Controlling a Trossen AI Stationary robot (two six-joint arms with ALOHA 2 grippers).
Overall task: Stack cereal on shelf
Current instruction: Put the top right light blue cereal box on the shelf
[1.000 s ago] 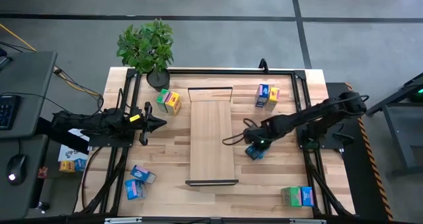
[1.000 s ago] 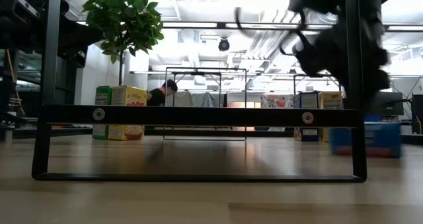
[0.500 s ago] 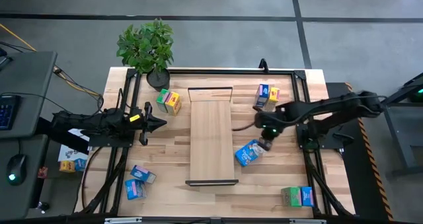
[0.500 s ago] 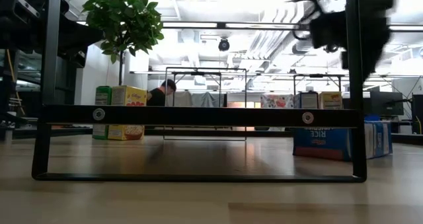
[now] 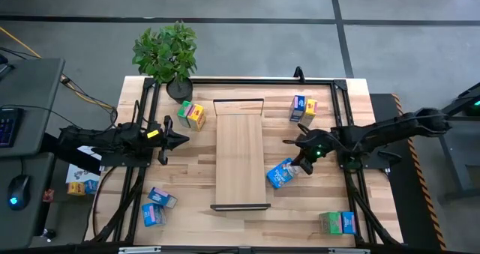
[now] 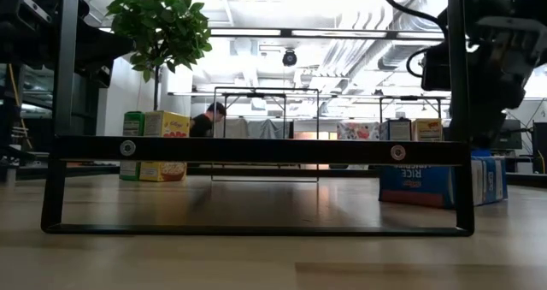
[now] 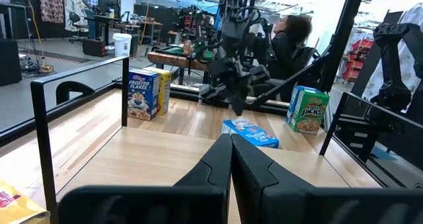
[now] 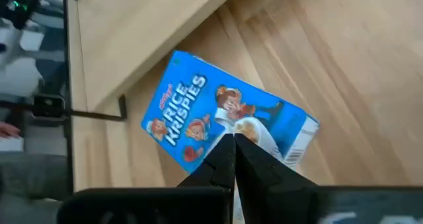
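The shelf (image 5: 240,153) is a narrow light-wood board on black brackets in the middle of the table. A blue Rice Krispies cereal box (image 5: 280,173) lies flat on the tabletop against the shelf's right side, its printed face up (image 8: 218,115). My right gripper (image 5: 300,162) is shut and slants down just over that box's right end; the left wrist view shows a small gap between its tips (image 7: 236,112) and the box (image 7: 250,130). My left gripper (image 5: 180,140) waits shut and level at the table's left, pointing at the shelf.
Cereal boxes stand in pairs: green and yellow (image 5: 191,115) at the far left, blue and yellow (image 5: 302,108) at the far right, two blue (image 5: 157,205) at the near left, green and blue (image 5: 337,222) at the near right. A potted plant (image 5: 166,55) stands at the far-left corner.
The blue box, which already lay under my right gripper's tips a second ago, has shifted toward the shelf and now lies flat. My right gripper, shut throughout, has stayed near the same spot but tipped to a shallower slant and rolled.
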